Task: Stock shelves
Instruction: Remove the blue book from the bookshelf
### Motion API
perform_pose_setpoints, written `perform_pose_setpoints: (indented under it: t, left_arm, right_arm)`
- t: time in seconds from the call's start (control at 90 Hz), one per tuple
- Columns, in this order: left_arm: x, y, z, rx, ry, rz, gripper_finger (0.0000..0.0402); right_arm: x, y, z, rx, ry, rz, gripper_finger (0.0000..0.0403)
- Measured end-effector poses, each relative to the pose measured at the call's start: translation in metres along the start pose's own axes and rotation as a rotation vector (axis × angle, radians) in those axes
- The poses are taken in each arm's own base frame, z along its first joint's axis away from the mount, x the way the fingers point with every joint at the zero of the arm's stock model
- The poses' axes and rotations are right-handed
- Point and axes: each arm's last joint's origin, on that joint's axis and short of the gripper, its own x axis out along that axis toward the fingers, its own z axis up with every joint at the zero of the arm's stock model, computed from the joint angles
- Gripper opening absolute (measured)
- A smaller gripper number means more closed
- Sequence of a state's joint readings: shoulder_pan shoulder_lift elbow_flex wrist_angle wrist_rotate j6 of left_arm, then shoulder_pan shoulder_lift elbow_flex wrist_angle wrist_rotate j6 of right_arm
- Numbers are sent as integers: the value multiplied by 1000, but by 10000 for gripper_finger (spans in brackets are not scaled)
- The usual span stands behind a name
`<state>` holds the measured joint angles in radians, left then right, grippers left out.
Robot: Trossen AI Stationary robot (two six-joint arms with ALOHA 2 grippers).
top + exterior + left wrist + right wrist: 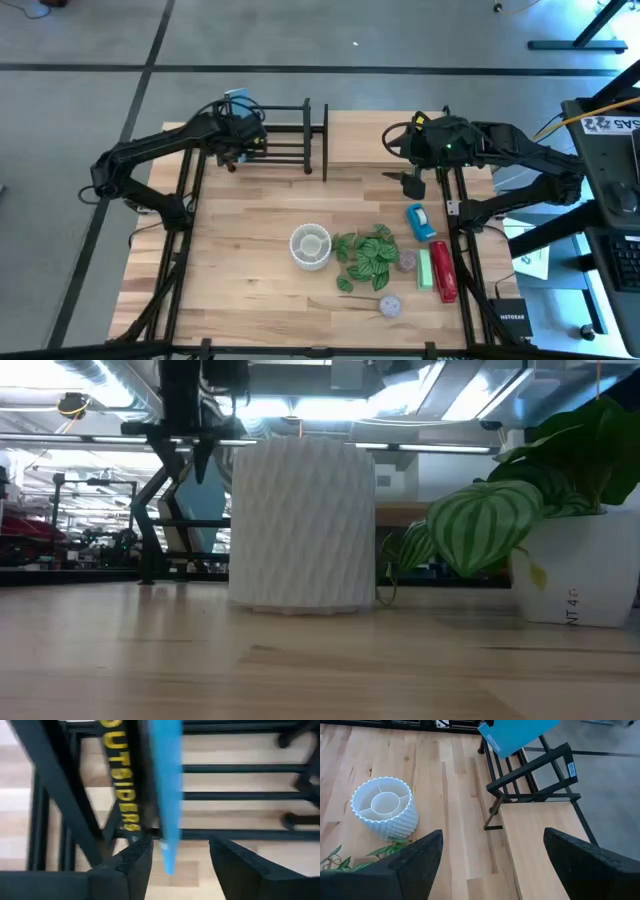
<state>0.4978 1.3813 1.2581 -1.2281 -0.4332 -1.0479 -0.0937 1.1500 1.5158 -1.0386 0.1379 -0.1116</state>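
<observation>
A thin blue book [167,795] with a black spine lettered in yellow stands tilted in the small black rack [285,135] at the table's far left. It also shows in the right wrist view, the book [517,735] leaning over the rack [535,775]. My left gripper [180,845] is open at the rack, with the book's near end between its fingers. The light-wood shelf board [370,140] lies just right of the rack. My right gripper [412,185] hovers open off the board's right end, with nothing between its fingers. My left gripper has its fingers on either side of the book's blue near end [169,857], and they lie along the book. There is a clear gap on one side. I cannot tell whether the other finger [137,862] touches the black spine.
A white ribbed pot [310,245] stands at mid-table, with a leafy green plant [365,255] to its right. A blue item [418,222], a red and a green pack [440,270] and two small round things lie near the right edge. Bare wood lies left of the pot.
</observation>
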Motion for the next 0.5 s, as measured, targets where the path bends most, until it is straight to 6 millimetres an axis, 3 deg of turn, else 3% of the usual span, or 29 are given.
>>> perform_pose_setpoints:
  t: [0.322, 0.5]
  left_arm:
    - [16, -4, -4, 6, -37, -16, 104]
    - [14, -6, -3, 20, -68, -23, 28]
  right_arm:
    - [0, 0, 0, -2, 1, 1, 330]
    - [0, 0, 0, -2, 0, 0, 330]
